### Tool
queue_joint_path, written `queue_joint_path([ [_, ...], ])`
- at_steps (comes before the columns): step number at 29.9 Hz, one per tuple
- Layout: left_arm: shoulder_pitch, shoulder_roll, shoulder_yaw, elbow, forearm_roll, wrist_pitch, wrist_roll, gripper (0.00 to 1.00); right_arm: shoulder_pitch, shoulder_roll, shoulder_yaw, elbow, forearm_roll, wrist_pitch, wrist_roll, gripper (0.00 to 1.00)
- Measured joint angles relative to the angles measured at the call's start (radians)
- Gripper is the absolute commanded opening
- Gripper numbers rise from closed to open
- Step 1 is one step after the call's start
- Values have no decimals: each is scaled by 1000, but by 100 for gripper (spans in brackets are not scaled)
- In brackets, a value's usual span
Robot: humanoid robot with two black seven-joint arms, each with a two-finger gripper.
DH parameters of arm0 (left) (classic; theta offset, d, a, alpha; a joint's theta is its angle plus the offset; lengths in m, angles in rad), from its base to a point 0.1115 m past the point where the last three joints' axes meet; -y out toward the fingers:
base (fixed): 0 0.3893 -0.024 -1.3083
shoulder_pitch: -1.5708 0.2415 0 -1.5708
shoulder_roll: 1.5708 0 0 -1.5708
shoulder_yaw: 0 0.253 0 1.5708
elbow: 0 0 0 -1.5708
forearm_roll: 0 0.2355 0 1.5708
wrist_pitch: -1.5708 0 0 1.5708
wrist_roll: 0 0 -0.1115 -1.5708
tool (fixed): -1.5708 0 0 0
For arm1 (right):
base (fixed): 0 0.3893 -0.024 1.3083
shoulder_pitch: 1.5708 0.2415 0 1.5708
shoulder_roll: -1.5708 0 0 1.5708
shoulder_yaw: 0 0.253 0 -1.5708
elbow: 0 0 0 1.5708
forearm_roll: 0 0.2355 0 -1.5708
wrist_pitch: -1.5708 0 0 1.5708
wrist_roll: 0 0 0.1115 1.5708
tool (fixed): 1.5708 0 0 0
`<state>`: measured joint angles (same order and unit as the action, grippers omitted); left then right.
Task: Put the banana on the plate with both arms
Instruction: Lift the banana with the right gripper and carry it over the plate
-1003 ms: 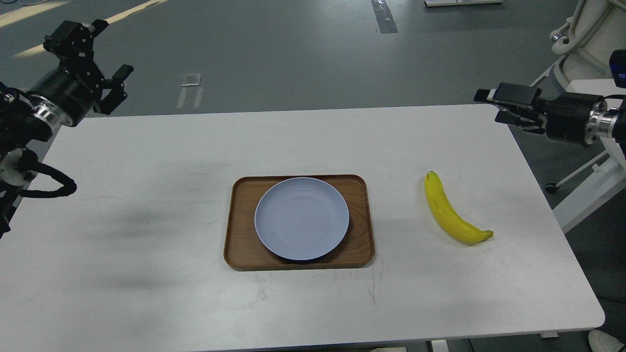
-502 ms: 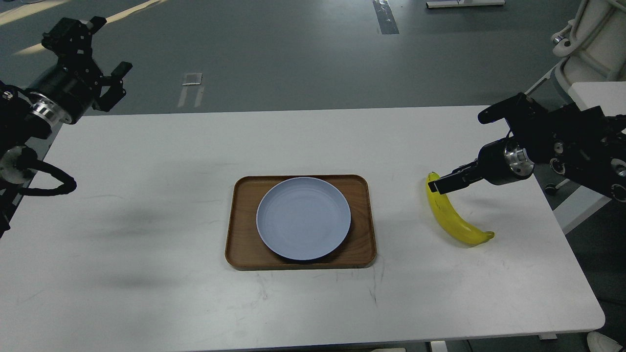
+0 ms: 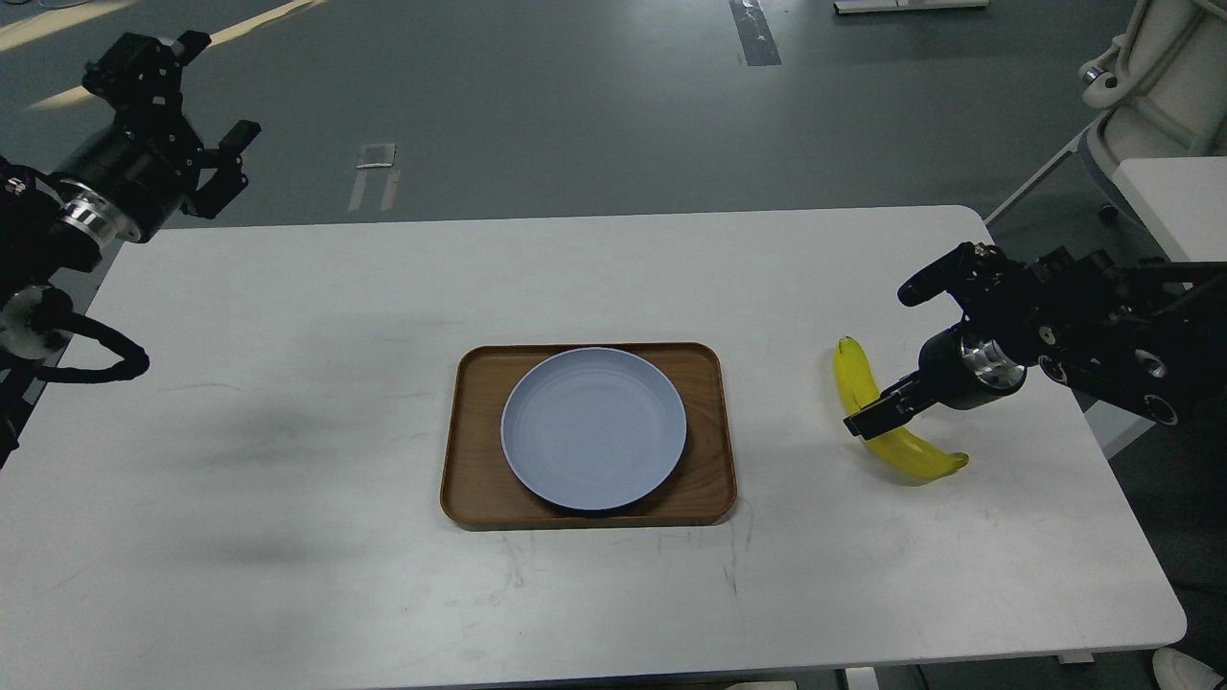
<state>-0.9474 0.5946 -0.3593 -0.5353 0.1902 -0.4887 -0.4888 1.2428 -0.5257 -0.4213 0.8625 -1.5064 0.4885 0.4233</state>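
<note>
The yellow banana (image 3: pixel 857 376) lies on the white table, right of the tray, stem end pointing towards me. The pale blue-grey plate (image 3: pixel 594 426) sits empty on the brown wooden tray (image 3: pixel 470 479) at the table's middle. My right gripper (image 3: pixel 874 416) has come in from the right and sits low over the banana's middle, covering part of it. Its fingers show as one dark bar, so I cannot tell whether they are open or closed. My left gripper (image 3: pixel 219 91) is open and empty, raised beyond the table's far left corner.
The white table (image 3: pixel 288 402) ends just right of the banana and has a rounded front right corner. A white machine base (image 3: pixel 1150 77) and a second white tabletop (image 3: pixel 1174 196) stand at the far right. Grey floor lies beyond the table.
My right gripper has dropped from above the far right table edge and moved down along the banana, from its far end to its middle. The banana, plate and left arm have stayed put.
</note>
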Motion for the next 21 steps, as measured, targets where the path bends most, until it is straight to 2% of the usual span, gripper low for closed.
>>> queue_joint_path([
  [7,0,2,-2,0,0,0,0,98,-10,12,0,-1,0,0,0,69],
  [9,1,2,-2,0,0,0,0,98,-13,15,0,-1,0,0,1,54],
  [11,1,2,-2,0,0,0,0,98,-18,18,0,-1,0,0,6,47],
  [12,1,4,-2,0,0,0,0,98,-20,19,0,-1,0,0,11,38],
  [13,1,6,-2,0,0,0,0,98,-21,19,-1,-1,0,0,17,35],
  [16,1,12,-3,0,0,0,0,98,-24,17,-2,-2,0,0,48,21],
  [18,1,12,-3,0,0,0,0,98,-26,14,-2,-2,0,0,60,5],
  [21,1,15,-5,0,0,0,0,98,-25,10,-3,-1,0,0,65,4],
])
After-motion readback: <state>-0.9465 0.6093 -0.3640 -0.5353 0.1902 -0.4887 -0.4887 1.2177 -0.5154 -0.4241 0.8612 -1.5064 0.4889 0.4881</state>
